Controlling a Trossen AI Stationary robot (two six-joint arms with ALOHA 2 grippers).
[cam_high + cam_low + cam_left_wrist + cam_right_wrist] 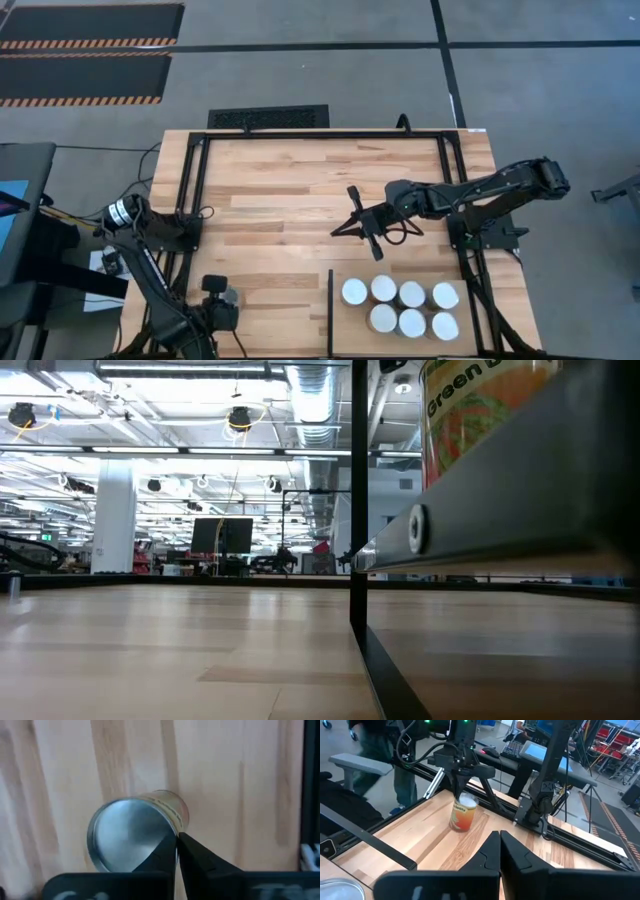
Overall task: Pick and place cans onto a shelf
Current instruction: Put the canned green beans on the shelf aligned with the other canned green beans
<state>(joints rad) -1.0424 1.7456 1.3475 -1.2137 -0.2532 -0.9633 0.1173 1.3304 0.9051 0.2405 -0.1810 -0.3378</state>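
One can (131, 836) with an orange label (462, 816) stands on the wood near the table's near left corner (233, 296). My left gripper (176, 840) is over it, pointing down, fingers shut, and shows in the right wrist view (464, 790). Several more cans (398, 305) stand on their bases on the shelf (352, 340), the near right section behind a black divider bar (330, 310). My right gripper (345, 228) hangs shut over the table's middle, empty (499, 845). My left gripper comes at the can from above, and its shut fingertips meet at the top rim (174, 831). One finger (160, 855) lies over the silvery lid, the other (200, 857) outside the wall. Whether the rim is pinched between them I cannot tell. The can's base is on the wood.
Black frame tubing (195, 190) runs around the tabletop, and bare wood (290, 190) lies between the two arms. In the low view a black post (358, 510) and a green-lettered can (470, 410) stand close. A person (402, 765) stands beyond the table's near edge.
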